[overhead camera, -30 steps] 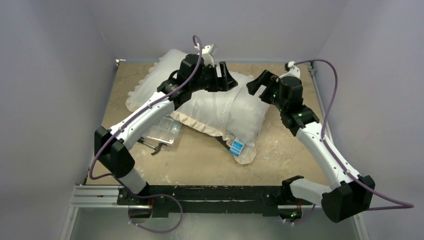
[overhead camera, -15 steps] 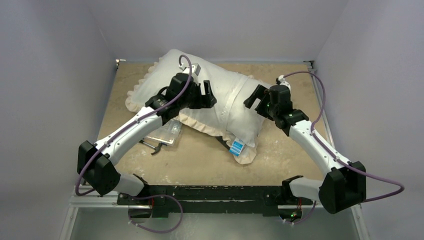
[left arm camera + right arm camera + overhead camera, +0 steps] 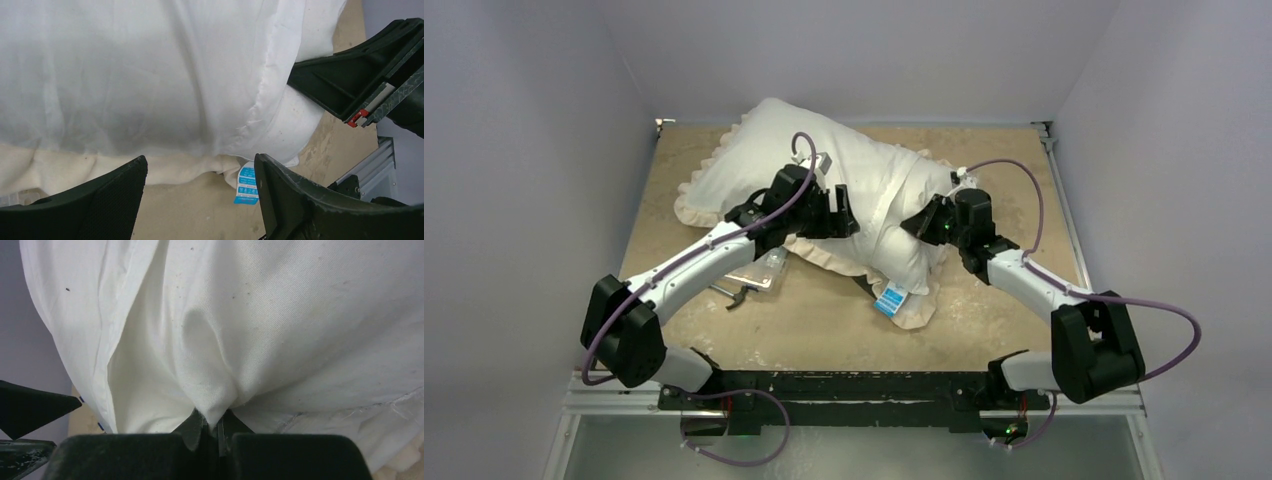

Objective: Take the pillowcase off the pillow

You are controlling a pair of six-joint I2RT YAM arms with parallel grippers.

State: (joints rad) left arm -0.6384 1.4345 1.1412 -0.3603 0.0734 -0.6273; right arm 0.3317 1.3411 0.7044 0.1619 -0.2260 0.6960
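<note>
From above, the pillowcase lies white side up across the far half of the bench, plump with the pillow inside it. The left gripper hangs over its middle, jaws pointing toward the right gripper, which meets the bare pillow end from the opposite side. The cream frill runs just under the left jaws. The pillow's blue tag hangs nearer the arm bases than either pair of jaws. A clear tray sits under the left forearm, behind those jaws.

In the left wrist view the left jaws stand spread wide. Between and beyond their tips lie the frill and the white cover. The cover's hem runs diagonally ahead of the right-hand finger. Past that hem the bare pillow bulges out, with the tag hanging just off the inner edge of the same finger. The right gripper shows at the upper right, against the pillow's end.

In the right wrist view the right jaws are pressed together on a fold of the pillow's cloth, which puckers upward from the pinch. The pillowcase hem hangs to the left of the jaws, and beyond it two dark finger tips of the left gripper show at the left edge.
</note>
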